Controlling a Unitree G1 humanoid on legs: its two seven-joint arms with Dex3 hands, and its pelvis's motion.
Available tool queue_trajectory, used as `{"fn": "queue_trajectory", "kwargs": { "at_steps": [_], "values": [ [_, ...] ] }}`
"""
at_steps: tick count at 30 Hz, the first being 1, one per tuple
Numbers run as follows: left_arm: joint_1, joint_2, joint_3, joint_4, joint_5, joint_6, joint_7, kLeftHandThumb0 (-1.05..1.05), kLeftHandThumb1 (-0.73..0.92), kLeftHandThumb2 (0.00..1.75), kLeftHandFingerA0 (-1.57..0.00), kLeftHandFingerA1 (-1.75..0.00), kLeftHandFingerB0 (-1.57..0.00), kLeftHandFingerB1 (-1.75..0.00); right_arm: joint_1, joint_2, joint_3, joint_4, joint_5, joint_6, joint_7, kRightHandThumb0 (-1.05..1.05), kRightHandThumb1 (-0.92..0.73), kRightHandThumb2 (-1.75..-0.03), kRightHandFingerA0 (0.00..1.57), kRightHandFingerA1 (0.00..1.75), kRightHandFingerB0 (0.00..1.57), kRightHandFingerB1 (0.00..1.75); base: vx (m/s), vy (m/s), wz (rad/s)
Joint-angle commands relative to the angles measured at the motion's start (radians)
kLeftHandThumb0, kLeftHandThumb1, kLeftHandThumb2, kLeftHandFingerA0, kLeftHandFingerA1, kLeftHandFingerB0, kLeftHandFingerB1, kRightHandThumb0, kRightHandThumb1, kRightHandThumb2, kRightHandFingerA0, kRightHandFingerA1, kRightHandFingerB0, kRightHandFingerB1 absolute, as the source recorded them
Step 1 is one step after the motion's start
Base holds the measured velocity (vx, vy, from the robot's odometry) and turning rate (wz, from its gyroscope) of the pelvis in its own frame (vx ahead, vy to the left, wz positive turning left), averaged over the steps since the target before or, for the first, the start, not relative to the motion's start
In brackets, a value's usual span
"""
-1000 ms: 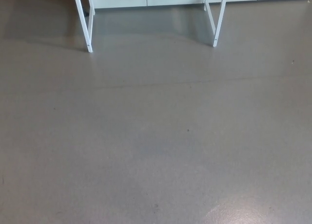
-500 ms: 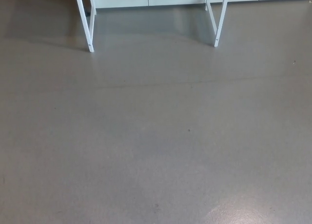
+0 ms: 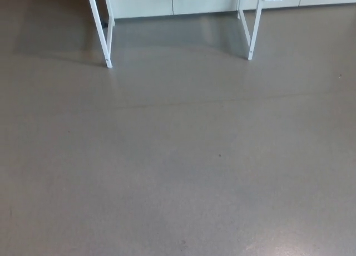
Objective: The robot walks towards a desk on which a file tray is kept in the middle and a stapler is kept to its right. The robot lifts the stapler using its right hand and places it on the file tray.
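Note:
Only the lower white legs of the desk show at the top of the head view, a left leg and a right leg. The desk top, the file tray and the stapler are all out of the picture. Neither of my hands shows.
Grey floor fills most of the view between me and the desk. Pale cabinet fronts run along the wall behind the desk legs. A bright reflection lies on the floor at the bottom right.
The whole picture has shifted a little down and to the right, so the camera has moved; the desk legs sit slightly lower in the view.

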Motion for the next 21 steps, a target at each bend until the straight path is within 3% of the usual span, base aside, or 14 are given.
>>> {"fn": "queue_trajectory", "kwargs": {
  "at_steps": [1,4,5,7,8,9,10,11,12,14,15,16,19,21],
  "values": [
    [-0.006,0.019,-0.003,-0.001,-0.002,-0.009,-0.010,-0.58,0.50,0.75,-0.37,-0.49,-0.21,-0.41,0.006,0.013,-0.032,-0.004,0.033,-0.029,0.001,-0.66,-0.56,-0.89,0.26,0.52,0.01,0.25,0.11,0.206,-0.09],
    [0.017,0.020,-0.003,-0.035,-0.004,-0.013,-0.012,-0.53,0.58,0.57,-0.45,-0.42,-0.26,-0.33,0.014,0.017,-0.041,-0.013,0.034,-0.042,0.007,-0.60,-0.69,-0.61,0.33,0.40,0.03,0.25,0.15,0.360,-0.11],
    [0.015,0.020,-0.006,-0.031,-0.002,-0.015,-0.012,-0.53,0.59,0.58,-0.44,-0.41,-0.26,-0.32,0.016,0.019,-0.040,-0.018,0.027,-0.039,-0.006,-0.68,-0.56,-0.87,0.31,0.53,0.03,0.25,0.21,0.510,-0.41],
    [0.008,0.022,-0.008,-0.020,-0.003,-0.014,-0.015,-0.58,0.51,0.76,-0.36,-0.49,-0.21,-0.41,0.017,0.017,-0.038,-0.024,0.024,-0.028,0.001,-0.62,-0.70,-0.61,0.37,0.41,0.03,0.24,0.17,0.384,-0.12],
    [0.002,0.022,-0.010,-0.009,-0.001,-0.018,-0.014,-0.59,0.50,0.76,-0.36,-0.49,-0.21,-0.41,0.018,0.011,-0.026,-0.026,0.007,-0.022,-0.005,-0.70,-0.59,-0.90,0.30,0.51,0.01,0.23,0.18,0.201,-0.09],
    [0.003,0.022,-0.012,-0.008,0.001,-0.025,-0.011,-0.60,0.51,0.76,-0.38,-0.49,-0.22,-0.41,0.015,0.008,-0.019,-0.026,-0.004,-0.017,-0.015,-0.61,-0.70,-0.61,0.34,0.38,0.01,0.27,0.17,0.152,-0.02],
    [0.007,0.020,-0.014,-0.012,0.003,-0.031,-0.007,-0.60,0.51,0.76,-0.38,-0.49,-0.22,-0.41,0.011,0.011,-0.026,-0.026,0.008,-0.017,-0.011,-0.61,-0.70,-0.61,0.34,0.38,0.01,0.27,0.20,0.102,-0.01],
    [0.009,0.020,-0.014,-0.018,0.001,-0.028,-0.010,-0.60,0.51,0.76,-0.38,-0.49,-0.21,-0.41,0.005,-0.002,-0.003,-0.016,-0.020,-0.014,-0.014,-0.70,-0.60,-0.91,0.28,0.51,0.00,0.21,0.16,0.067,0.01],
    [0.007,0.019,-0.007,-0.019,-0.009,-0.022,-0.018,-0.60,0.50,0.75,-0.37,-0.50,-0.21,-0.41,-0.003,0.002,-0.016,-0.006,0.001,-0.016,0.000,-0.61,-0.71,-0.61,0.31,0.37,0.01,0.25,0.14,0.038,0.00],
    [0.017,0.019,-0.006,-0.031,-0.012,-0.023,-0.021,-0.56,0.58,0.57,-0.44,-0.42,-0.26,-0.32,-0.008,0.011,-0.026,0.018,0.012,-0.048,-0.005,-0.67,-0.56,-0.88,0.28,0.52,0.02,0.23,0.19,-0.017,0.11],
    [0.010,0.019,-0.011,-0.032,-0.006,-0.016,-0.013,-0.55,0.58,0.57,-0.44,-0.41,-0.26,-0.32,-0.011,0.012,-0.029,0.022,0.016,-0.055,-0.001,-0.62,-0.69,-0.60,0.33,0.39,0.02,0.26,0.20,-0.088,0.14],
    [0.009,0.018,-0.010,-0.034,-0.007,-0.013,-0.013,-0.54,0.58,0.57,-0.43,-0.41,-0.26,-0.32,-0.010,0.013,-0.029,0.021,0.013,-0.060,-0.010,-0.68,-0.56,-0.88,0.31,0.53,0.03,0.25,0.19,-0.110,0.12],
    [0.010,0.014,-0.011,-0.036,-0.008,-0.021,-0.016,-0.55,0.57,0.57,-0.44,-0.41,-0.26,-0.32,-0.017,0.007,-0.033,0.017,0.020,-0.038,0.008,-0.62,-0.69,-0.60,0.34,0.39,0.02,0.27,0.24,-0.202,0.16],
    [0.004,0.014,-0.014,-0.030,-0.003,-0.016,-0.006,-0.55,0.57,0.57,-0.45,-0.41,-0.27,-0.32,-0.028,0.002,-0.022,0.028,0.005,-0.022,-0.004,-0.67,-0.55,-0.89,0.29,0.51,0.00,0.25,0.30,-0.298,0.23]
  ]
}}
